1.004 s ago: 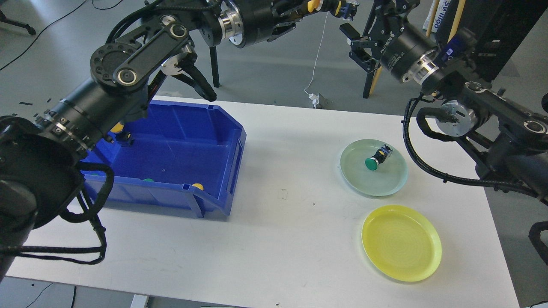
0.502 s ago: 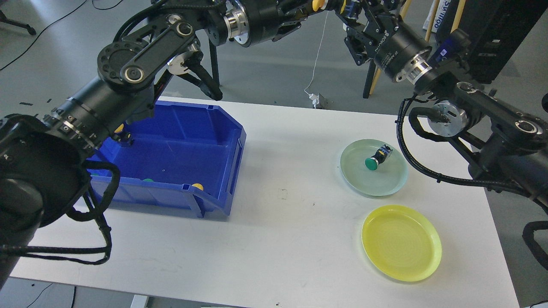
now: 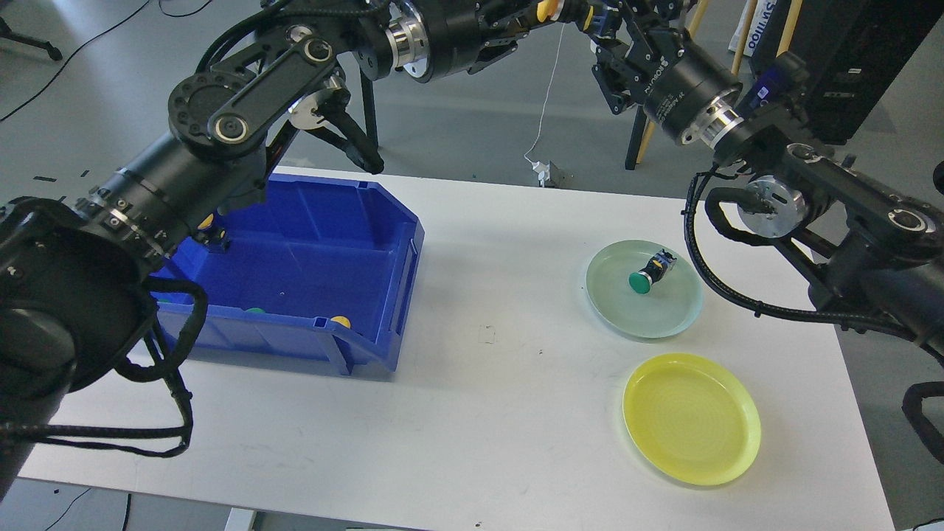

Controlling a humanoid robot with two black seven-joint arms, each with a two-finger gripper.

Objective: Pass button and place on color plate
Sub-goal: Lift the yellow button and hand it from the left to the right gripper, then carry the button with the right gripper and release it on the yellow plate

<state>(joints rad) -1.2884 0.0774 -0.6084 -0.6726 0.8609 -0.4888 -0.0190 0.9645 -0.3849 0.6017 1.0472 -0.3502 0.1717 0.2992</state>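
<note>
My left gripper (image 3: 566,10) is high at the top edge, behind the table, shut on a yellow button (image 3: 544,8) with a blue body. My right gripper (image 3: 611,31) is right up against that button from the right. Its fingers are dark and partly cut off by the frame edge, so I cannot tell whether they grip it. A green button (image 3: 649,274) lies on its side on the pale green plate (image 3: 667,321). The yellow plate (image 3: 692,420) in front of it holds nothing.
A blue bin (image 3: 369,354) stands on the left of the white table (image 3: 487,398), with a yellow button (image 3: 340,321) and a green button (image 3: 255,310) at its front wall. My left arm passes over the bin. Stands and cables are behind the table.
My right gripper has moved left, from apart to right beside the yellow button held by the left gripper. The left arm shifted slightly right. Plates and bin are unmoved.
</note>
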